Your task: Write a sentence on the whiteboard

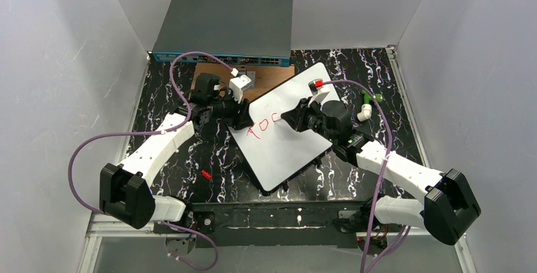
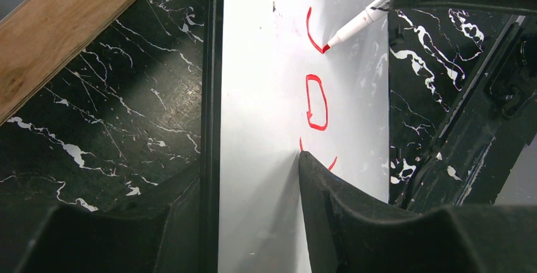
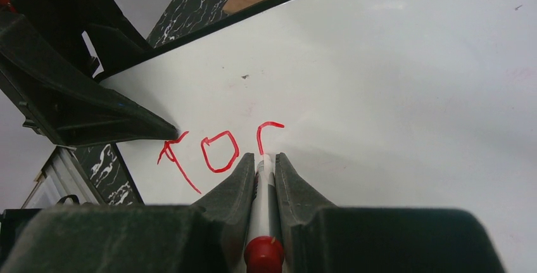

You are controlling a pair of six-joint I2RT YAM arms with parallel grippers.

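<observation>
The whiteboard (image 1: 285,140) lay askew on the marbled worktop (image 1: 190,159). The left fingers (image 2: 253,216) clamped its edge, partly open around it. The right fingers (image 3: 261,166) were shut on a red marker (image 3: 261,222), tip touching the third red letter (image 3: 266,135).

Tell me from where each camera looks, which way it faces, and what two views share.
Top external: above and behind, looking down on the whiteboard and both arms.
Left wrist: on the left arm, facing the board's edge clamped by the left pincer.
Right wrist: on the right arm, facing the board; right pincer shut on the marker.
Both wrist views share the red letters.
</observation>
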